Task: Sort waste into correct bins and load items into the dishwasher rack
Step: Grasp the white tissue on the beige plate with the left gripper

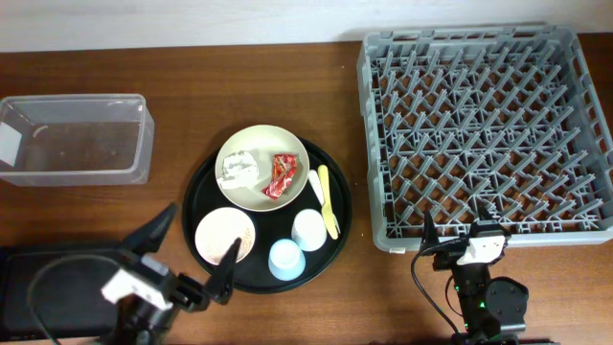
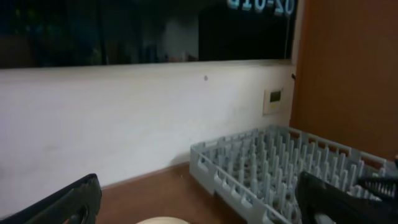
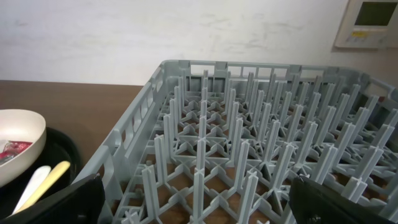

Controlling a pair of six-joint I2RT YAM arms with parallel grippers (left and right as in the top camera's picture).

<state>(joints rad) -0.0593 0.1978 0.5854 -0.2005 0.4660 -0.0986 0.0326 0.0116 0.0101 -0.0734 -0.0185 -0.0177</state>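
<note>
The large cream bowl (image 1: pixel 261 151) on a round black tray holds the crumpled white paper wad (image 1: pixel 239 171) and the red snack wrapper (image 1: pixel 282 175). The small pink bowl (image 1: pixel 225 235) has rice-like grains in it. The white cup (image 1: pixel 308 228), the light blue cup (image 1: pixel 285 259) and the pale cutlery (image 1: pixel 326 199) also lie on that tray. The grey dishwasher rack (image 1: pixel 484 134) stands at the right, empty. My left gripper (image 1: pixel 192 254) is open and empty at the tray's front left. My right gripper (image 1: pixel 469 235) is open and empty at the rack's front edge.
The clear tub (image 1: pixel 77 139) stands at the far left, empty. The shallow black tray (image 1: pixel 19 287) lies at the front left, partly under my left arm. The round black tray (image 1: pixel 335 225) sits mid-table. The right wrist view shows rack pegs (image 3: pixel 249 124) and the bowl's rim (image 3: pixel 28 124).
</note>
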